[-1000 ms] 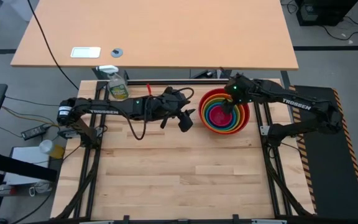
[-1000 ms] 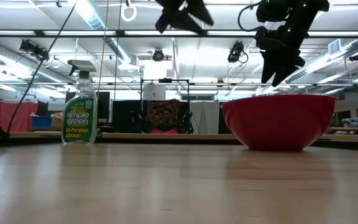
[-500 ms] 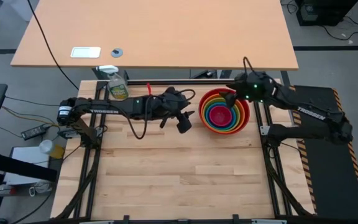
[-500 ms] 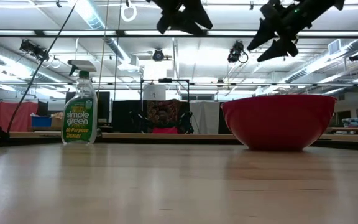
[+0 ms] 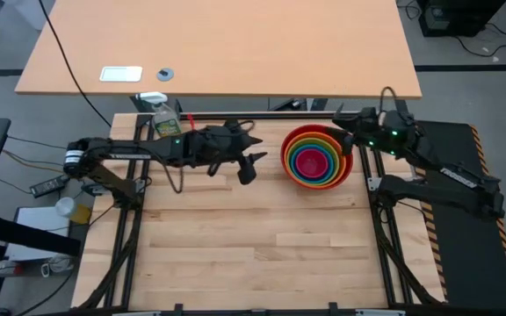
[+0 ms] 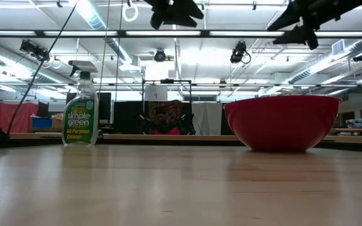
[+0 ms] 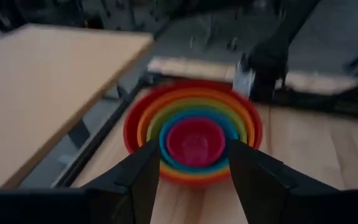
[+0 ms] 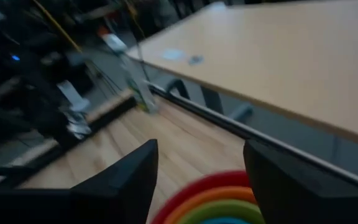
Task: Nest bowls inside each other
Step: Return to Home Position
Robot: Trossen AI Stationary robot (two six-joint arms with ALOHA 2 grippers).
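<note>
The bowls stand nested in one stack at the table's far right. The red bowl [image 5: 287,146] is outermost, then orange, lime green and blue, with the pink bowl [image 5: 310,161] in the middle. The stack also shows in the left wrist view [image 7: 194,140], and the red bowl rests on its base in the low view [image 6: 281,122]. My left gripper [image 5: 251,163] hangs open in the air to the left of the stack, pointing at it. My right gripper [image 5: 343,121] is open above the stack's far right rim, high over the table [image 6: 307,19].
A spray bottle [image 5: 166,124] stands upright at the far left of the table [image 6: 80,113]. A second, lighter table [image 5: 218,44] lies beyond the far edge. The near half of the wooden table top [image 5: 253,254] is bare boards.
My right gripper has come up out of the nested bowls and drawn back toward the table's far right corner. It has tipped from pointing down to nearly level. The bowls stay nested where they were. My left gripper has drawn back a little toward the table's left edge.
</note>
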